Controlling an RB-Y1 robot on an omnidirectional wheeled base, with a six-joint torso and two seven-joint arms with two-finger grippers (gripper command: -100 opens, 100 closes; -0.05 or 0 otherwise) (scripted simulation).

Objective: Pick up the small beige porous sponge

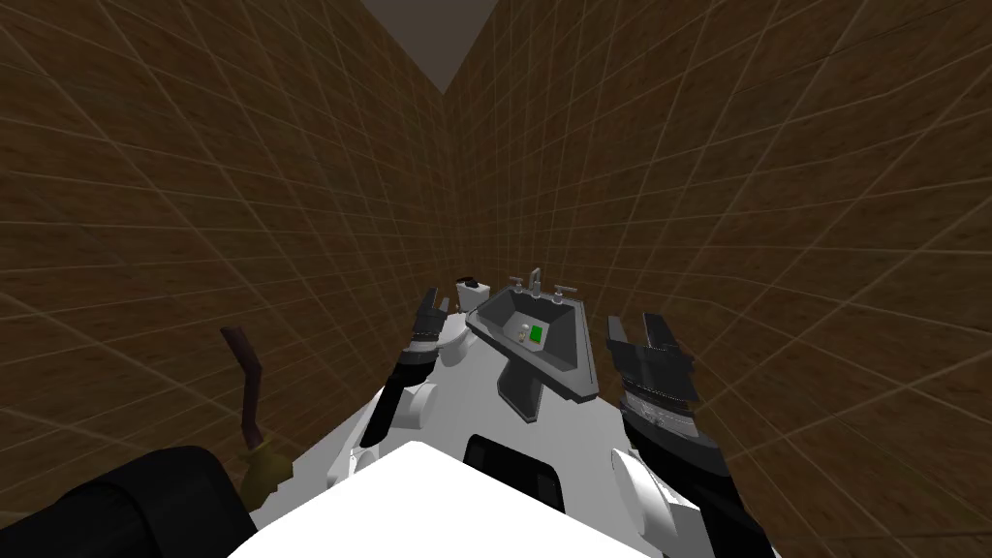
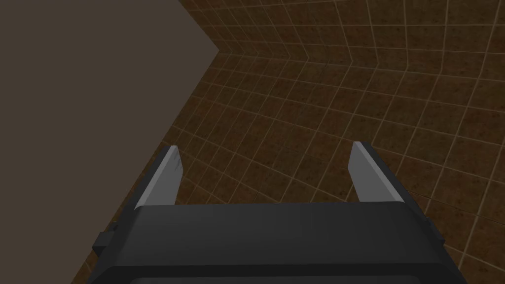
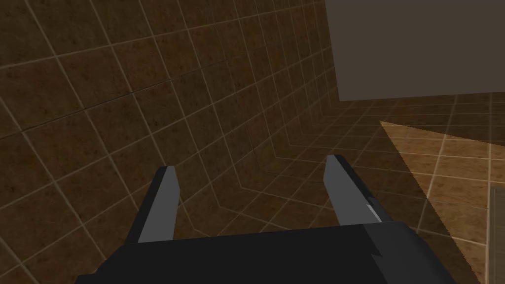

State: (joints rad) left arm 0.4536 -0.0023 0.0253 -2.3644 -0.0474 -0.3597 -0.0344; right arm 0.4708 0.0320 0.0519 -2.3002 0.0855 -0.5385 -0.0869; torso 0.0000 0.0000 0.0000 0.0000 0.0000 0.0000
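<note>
Head view: the sponge point(image 1: 521, 330) lay as a small pale lump on the floor of the grey sink point(image 1: 572, 360), forward of both hands.
Bearing: the basin sat between the hands; the left gripper point(image 1: 431, 301) looked somewhat nearer to the sponge than the right gripper point(image 1: 635, 320).
Long axis: too small to tell.
Left pincer: blades spread wide, nothing between them, pointing at tiled wall.
Right pincer: likewise wide apart and empty.
Neighbours: a green block point(image 1: 535, 335) just beside the sponge; a faucet point(image 1: 534, 279) behind the basin.
In the way: probably the sink's raised rim, so a reach over and down.
</note>
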